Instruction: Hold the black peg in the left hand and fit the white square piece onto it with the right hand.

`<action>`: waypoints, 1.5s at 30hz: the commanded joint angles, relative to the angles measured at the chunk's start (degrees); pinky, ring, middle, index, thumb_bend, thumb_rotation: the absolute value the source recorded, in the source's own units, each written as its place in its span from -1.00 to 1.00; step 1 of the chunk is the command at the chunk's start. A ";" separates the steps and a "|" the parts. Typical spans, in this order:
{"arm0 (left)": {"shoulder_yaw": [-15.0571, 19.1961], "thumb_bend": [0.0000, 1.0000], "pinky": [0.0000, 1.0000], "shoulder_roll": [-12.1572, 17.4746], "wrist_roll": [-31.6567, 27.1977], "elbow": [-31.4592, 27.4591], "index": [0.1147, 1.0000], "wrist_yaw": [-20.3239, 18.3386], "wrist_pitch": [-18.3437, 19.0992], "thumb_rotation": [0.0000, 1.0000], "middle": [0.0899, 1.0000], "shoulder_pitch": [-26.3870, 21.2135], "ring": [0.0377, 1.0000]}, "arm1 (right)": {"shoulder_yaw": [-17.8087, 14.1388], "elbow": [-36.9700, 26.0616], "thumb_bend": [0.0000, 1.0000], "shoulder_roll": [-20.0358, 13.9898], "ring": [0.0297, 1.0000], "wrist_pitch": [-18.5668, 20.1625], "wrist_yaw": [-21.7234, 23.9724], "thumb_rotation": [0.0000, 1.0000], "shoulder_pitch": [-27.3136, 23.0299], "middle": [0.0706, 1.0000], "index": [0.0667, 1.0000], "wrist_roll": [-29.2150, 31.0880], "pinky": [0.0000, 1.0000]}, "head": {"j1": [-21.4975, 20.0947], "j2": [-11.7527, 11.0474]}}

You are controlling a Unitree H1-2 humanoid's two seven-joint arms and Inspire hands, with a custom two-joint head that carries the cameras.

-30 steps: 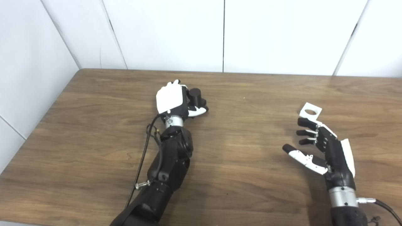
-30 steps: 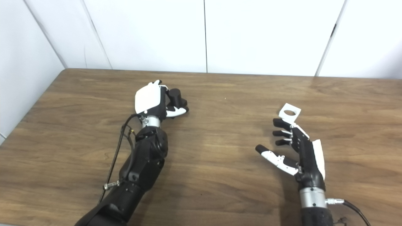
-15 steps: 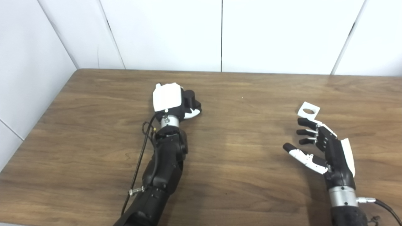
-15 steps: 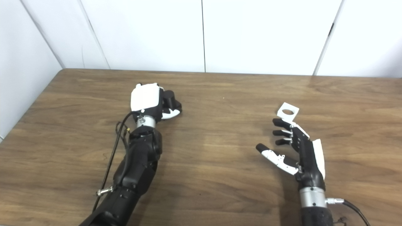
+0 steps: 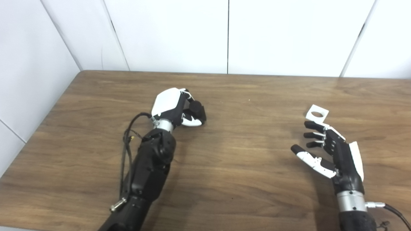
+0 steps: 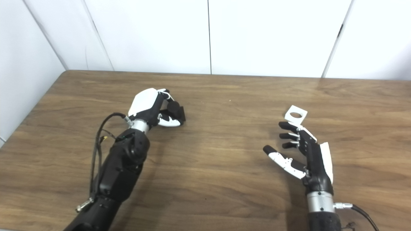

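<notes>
Wooden table [image 5: 244, 173]: left hand [image 5: 175, 107] curls around the peg [image 5: 196, 110]; right hand [image 5: 327, 150], fingers spread, sits near the untouched square [image 5: 317, 113].

The wooden table [image 5: 244, 179] has a dark brown grained top and stands against white wall panels. The white square piece [image 5: 317, 113], with a round hole through its middle, lies flat on the right side of the tabletop.
</notes>
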 commanded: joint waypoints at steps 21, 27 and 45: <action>-10.21 0.04 0.93 7.79 -12.95 0.09 -0.14 -0.11 -21.20 -0.84 0.82 1.92 0.94 | -0.31 -2.29 0.21 -0.05 0.35 -2.55 -0.31 -0.33 -1.31 0.49 0.35 1.56 0.11 | -0.86 0.49; -12.43 0.04 0.90 7.71 -14.10 -0.28 -0.14 -0.96 -23.71 -0.83 0.83 1.72 0.94 | -0.52 -2.27 0.22 0.09 0.35 -2.60 -0.58 -0.34 -1.36 0.49 0.36 1.57 0.11 | -1.51 0.57; -17.91 0.04 1.00 5.68 -17.62 1.16 -0.14 -5.04 -27.71 -0.84 0.84 0.40 0.99 | -1.13 -3.21 0.23 -0.19 0.34 -2.07 -0.70 -0.28 -1.23 0.50 0.36 1.01 0.11 | -3.09 1.24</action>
